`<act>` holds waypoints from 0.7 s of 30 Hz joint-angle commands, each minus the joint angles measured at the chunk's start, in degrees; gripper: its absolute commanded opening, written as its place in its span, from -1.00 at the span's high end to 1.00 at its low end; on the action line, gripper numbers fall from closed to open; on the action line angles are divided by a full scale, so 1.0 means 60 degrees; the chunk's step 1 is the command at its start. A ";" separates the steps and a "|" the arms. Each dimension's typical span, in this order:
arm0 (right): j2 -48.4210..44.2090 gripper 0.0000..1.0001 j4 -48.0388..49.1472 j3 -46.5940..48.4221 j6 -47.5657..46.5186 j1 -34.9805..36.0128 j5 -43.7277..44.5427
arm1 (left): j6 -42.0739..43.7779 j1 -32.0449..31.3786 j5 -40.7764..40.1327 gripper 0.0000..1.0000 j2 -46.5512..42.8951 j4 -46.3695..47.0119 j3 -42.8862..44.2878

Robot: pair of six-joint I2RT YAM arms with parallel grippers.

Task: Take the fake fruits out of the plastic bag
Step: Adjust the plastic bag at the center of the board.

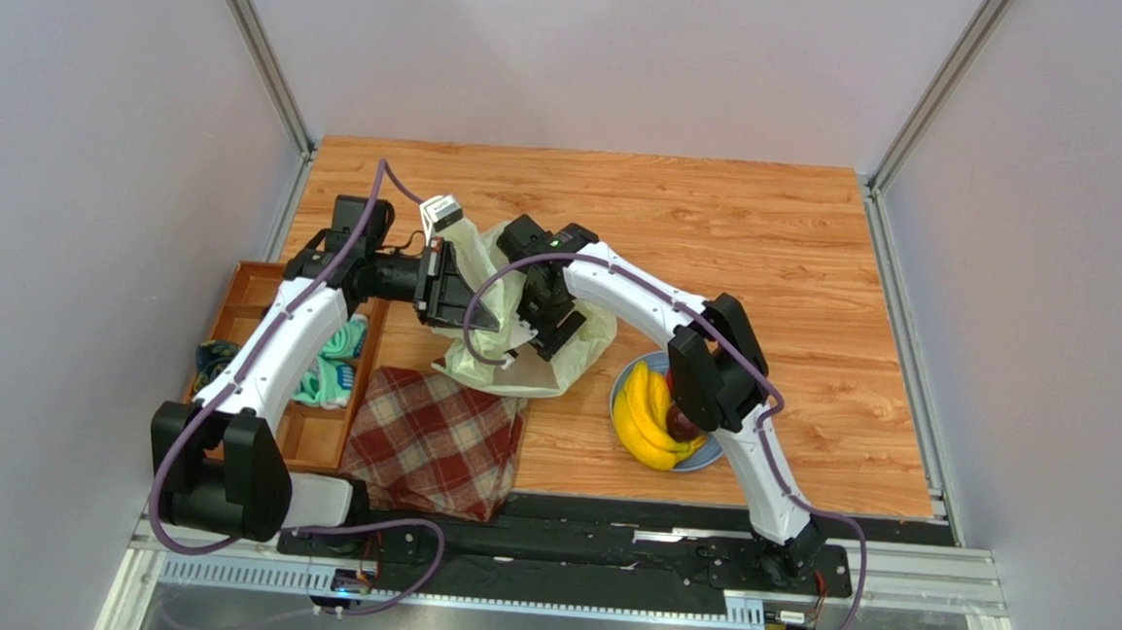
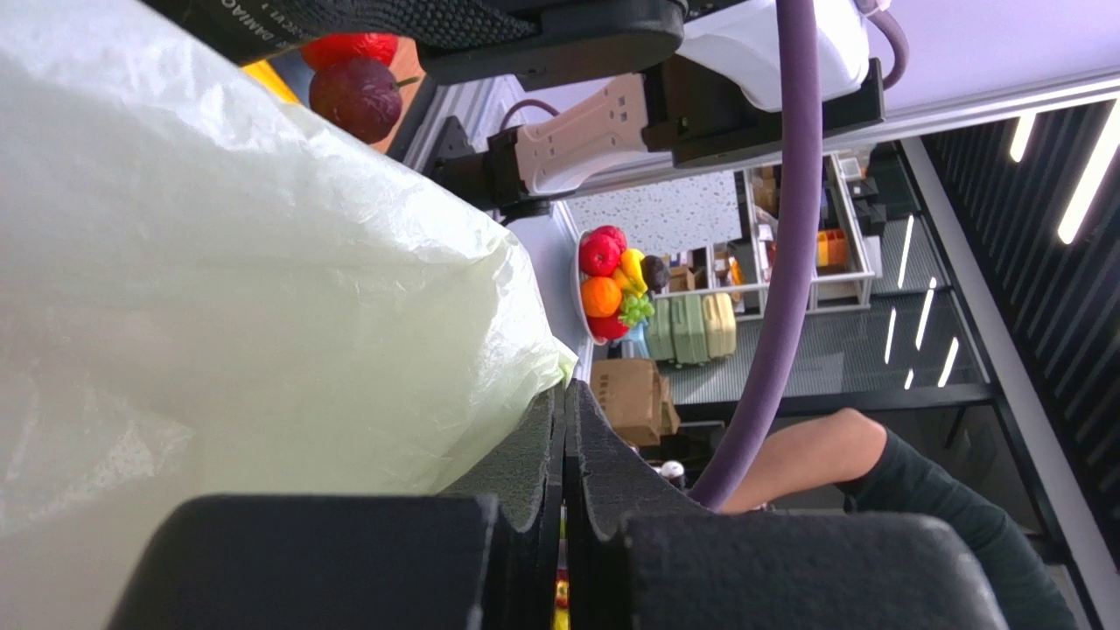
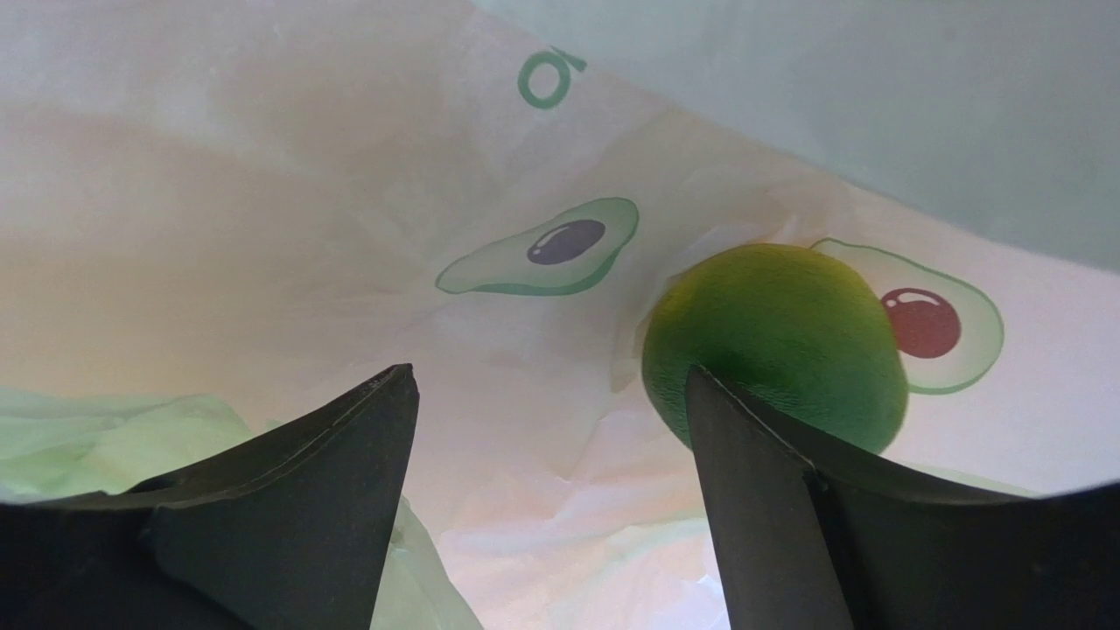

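The pale yellow-green plastic bag (image 1: 499,344) lies mid-table. My left gripper (image 1: 456,268) is shut on its upper edge and holds it up; the film (image 2: 237,289) runs into the closed fingertips (image 2: 565,397). My right gripper (image 1: 546,322) is inside the bag, jaws open and empty (image 3: 546,383). The green round fruit (image 3: 778,339) lies on the bag's printed inside, just beyond the right finger (image 3: 756,486), touching its outer side. The banana bunch (image 1: 640,417) and a dark purple fruit (image 1: 682,423) sit on the blue plate (image 1: 709,453). A red fruit (image 2: 349,49) and the purple one (image 2: 355,95) show in the left wrist view.
A red plaid cloth (image 1: 435,442) lies in front of the bag at the near edge. A wooden tray (image 1: 253,279) holding teal items (image 1: 330,365) stands at the left. Grey walls close in the table on three sides.
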 commanded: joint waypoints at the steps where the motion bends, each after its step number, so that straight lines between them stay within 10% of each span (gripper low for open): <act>1: -0.0039 -0.57 -0.0643 0.0142 -0.0164 -0.0203 -0.0117 | -0.0325 -0.0122 0.3147 1.00 -0.0598 0.0053 -0.0058; 21: -0.2221 -0.64 -0.0142 -0.0490 0.4974 0.0046 -0.1054 | -0.0925 -0.0297 0.3147 1.00 -0.1154 -0.0020 0.1449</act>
